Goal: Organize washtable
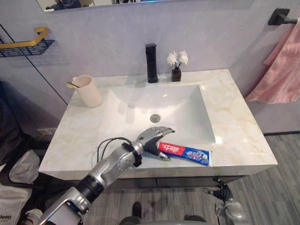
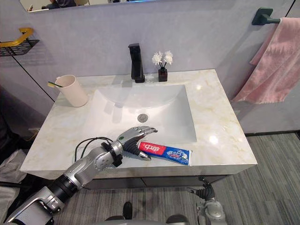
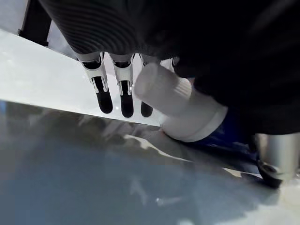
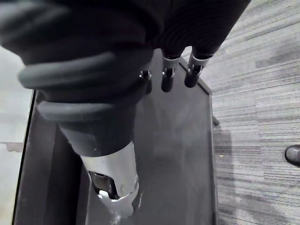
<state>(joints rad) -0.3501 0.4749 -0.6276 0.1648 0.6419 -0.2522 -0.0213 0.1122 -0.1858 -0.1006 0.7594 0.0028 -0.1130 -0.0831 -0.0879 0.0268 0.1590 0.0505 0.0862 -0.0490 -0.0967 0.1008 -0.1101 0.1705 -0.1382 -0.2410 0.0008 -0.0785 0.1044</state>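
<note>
Reaching in from the lower left, the robot's left hand (image 1: 149, 139) is hovering low over the front edge of the cream marble countertop (image 1: 234, 123). Its fingers (image 3: 104, 96) are arching loosely over the white cap (image 3: 171, 93) of the red-and-blue toothpaste tube (image 1: 186, 153), with the thumb on the near side, not clamping it. That tube is lying flat on the counter just in front of the white basin (image 1: 187, 117). The right hand (image 1: 224, 194) is hanging relaxed below the counter, holding nothing. A pink cup (image 1: 90, 91) is standing at the back left, and a black faucet (image 1: 151, 63) is rising beside a small dark vase of white flowers (image 1: 177, 65).
</note>
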